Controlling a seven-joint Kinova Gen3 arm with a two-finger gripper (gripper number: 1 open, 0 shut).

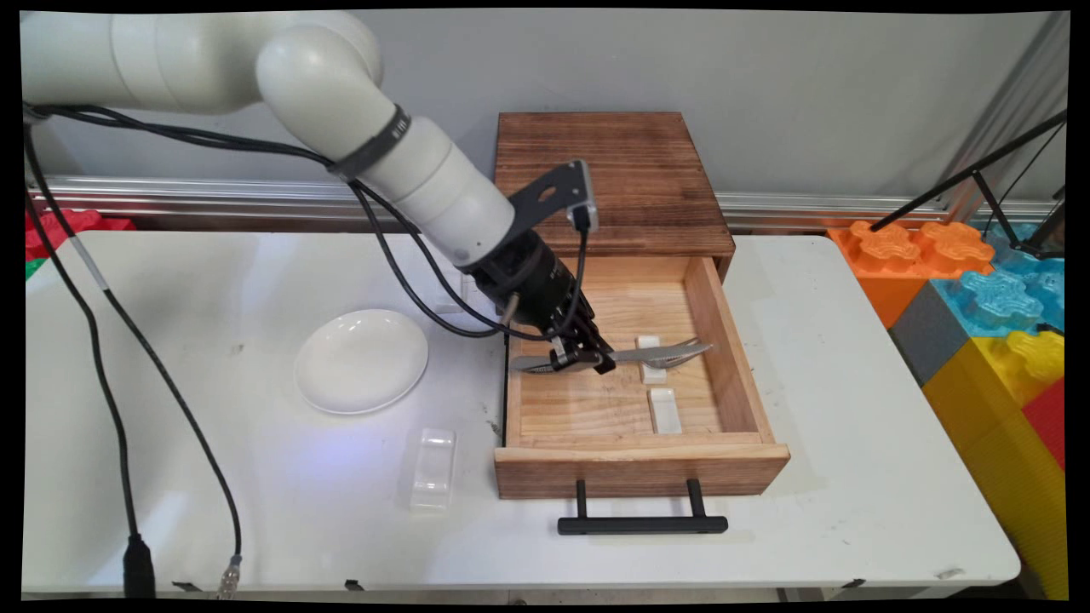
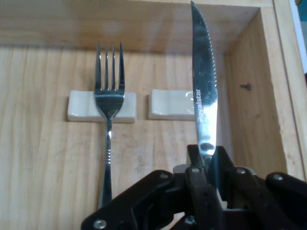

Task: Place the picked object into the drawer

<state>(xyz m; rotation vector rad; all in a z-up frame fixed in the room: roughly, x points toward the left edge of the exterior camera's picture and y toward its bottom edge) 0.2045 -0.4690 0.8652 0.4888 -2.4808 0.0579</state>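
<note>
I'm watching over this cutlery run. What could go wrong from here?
1. The black two-finger claw pinches the serrated steel knife by its handle, so it might swivel or slip.
2. The knife hangs beside the free white ceramic rest, near the wooden drawer's side wall; its tip may knock that wall.
3. The steel fork lies close by and could be nudged off its rest.

A white desk (image 1: 851, 477) with rounded corners stands against a plain grey wall (image 1: 681, 60). A silver metal rail (image 1: 213, 194) runs along the foot of the wall, behind the desk's far edge. To the right of the desk is a stack of big toy blocks (image 1: 996, 306) in orange, blue, grey, yellow and red, and a black tripod leg (image 1: 971, 174) slants above them. More red blocks (image 1: 64, 226) show at the far left, behind the desk. The light is soft and even.
</note>
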